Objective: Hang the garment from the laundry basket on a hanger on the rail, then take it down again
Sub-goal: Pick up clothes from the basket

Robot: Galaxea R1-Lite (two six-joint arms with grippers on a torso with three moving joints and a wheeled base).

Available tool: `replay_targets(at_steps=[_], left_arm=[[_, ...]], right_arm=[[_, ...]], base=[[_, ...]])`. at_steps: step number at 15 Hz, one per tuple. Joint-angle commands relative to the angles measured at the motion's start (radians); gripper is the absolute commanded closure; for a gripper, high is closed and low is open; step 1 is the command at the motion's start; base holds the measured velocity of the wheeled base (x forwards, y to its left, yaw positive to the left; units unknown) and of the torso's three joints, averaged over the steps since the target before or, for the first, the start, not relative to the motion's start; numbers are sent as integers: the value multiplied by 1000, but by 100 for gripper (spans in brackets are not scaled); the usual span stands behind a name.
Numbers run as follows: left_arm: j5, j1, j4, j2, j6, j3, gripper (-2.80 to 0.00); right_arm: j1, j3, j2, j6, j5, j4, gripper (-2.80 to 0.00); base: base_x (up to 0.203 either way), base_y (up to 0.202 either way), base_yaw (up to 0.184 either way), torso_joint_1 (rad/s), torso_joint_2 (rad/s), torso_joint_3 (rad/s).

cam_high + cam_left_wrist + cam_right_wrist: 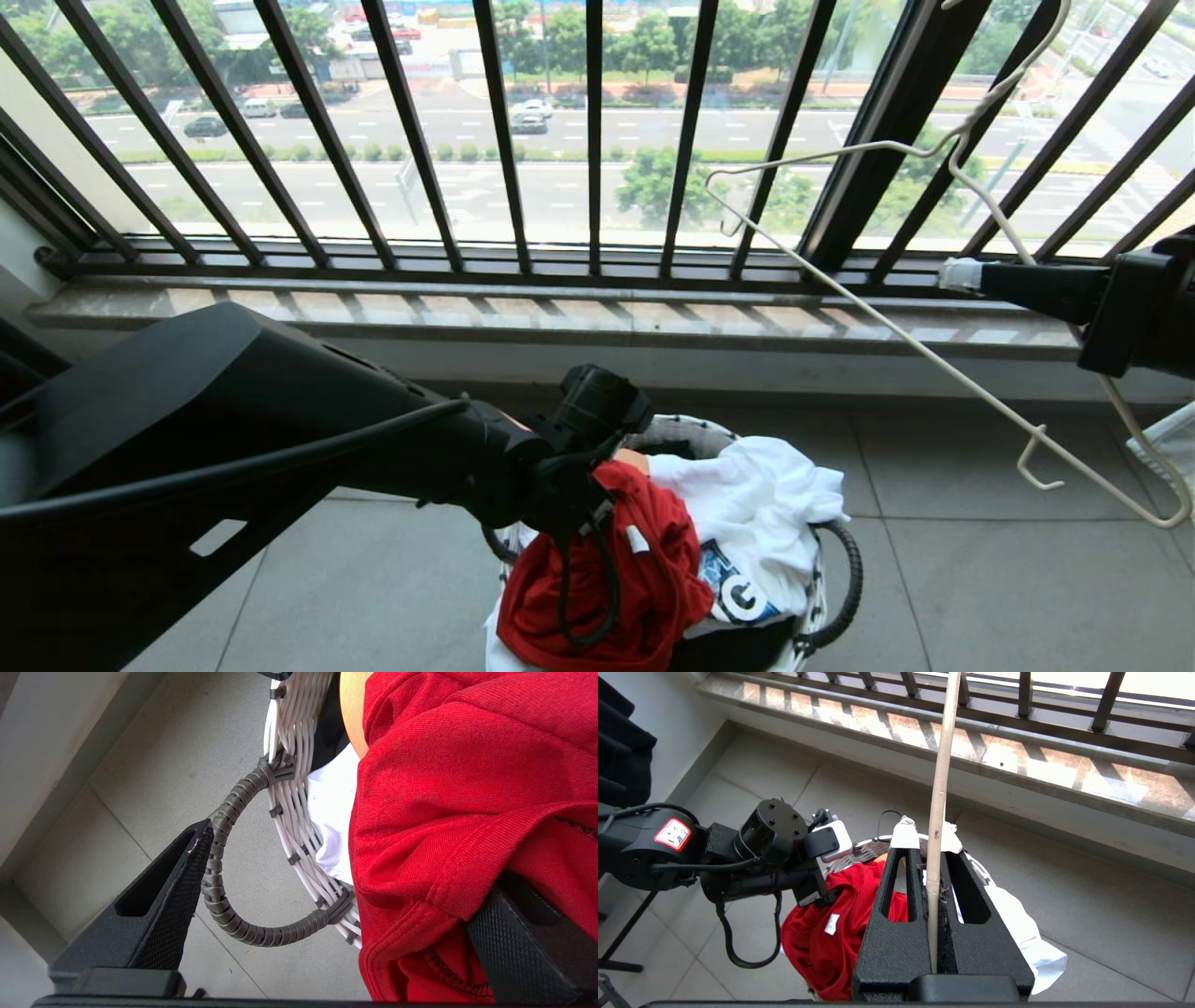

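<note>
The red garment (644, 569) lies heaped on top of the laundry basket (845, 583) on the tiled floor. My left gripper (355, 858) is open wide at the basket's left rim. One finger (173, 896) stands outside by the grey handle (219, 877); the other (523, 947) is under a fold of the red garment (467, 788). At the right, my right gripper (927, 837) is shut on the pale wire hanger (941, 765) and holds it tilted above the floor (887, 336). The rail is out of view.
A white garment with a printed graphic (756, 523) fills the basket's right half. Dark window bars (504, 140) and a stone sill (560, 317) run across behind the basket. Something white sits on the floor at the right edge (1167, 448).
</note>
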Motion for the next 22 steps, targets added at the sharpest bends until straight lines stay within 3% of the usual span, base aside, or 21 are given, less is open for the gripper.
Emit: replay_targets(at_steps=[1, 3, 4, 11, 15, 17, 20, 22], left_arm=[[3, 0, 0, 4, 1, 1, -280], [3, 1, 0, 3, 3, 0, -280], [3, 2, 0, 3, 2, 0, 0], [3, 27, -1, -22, 1, -8, 0], [-17, 74, 18, -175, -5, -14, 0], [-79, 77, 86, -245, -21, -12, 0], [-238, 79, 177, -300, -64, -34, 0], [-266, 87, 195, -299, -76, -52, 0]], right_arm=[[-1, 0, 1, 1, 2, -2, 0], [-1, 0, 1, 1, 2, -2, 0], [-1, 0, 1, 1, 2, -2, 0], [-1, -1, 1, 1, 2, -3, 0], [-1, -9, -7, 2, 0, 1, 0], [-1, -26, -3, 2, -1, 36, 0], [-1, -94, -1, 1, -1, 203, 0], [-1, -137, 10, 0, 3, 317, 0]], base=[[0, 0, 0, 0, 0, 0], [0, 0, 0, 0, 0, 0], [0, 0, 0, 0, 0, 0], [0, 0, 0, 0, 0, 0], [0, 0, 0, 0, 0, 0], [0, 0, 0, 0, 0, 0], [0, 0, 0, 0, 0, 0], [0, 0, 0, 0, 0, 0]])
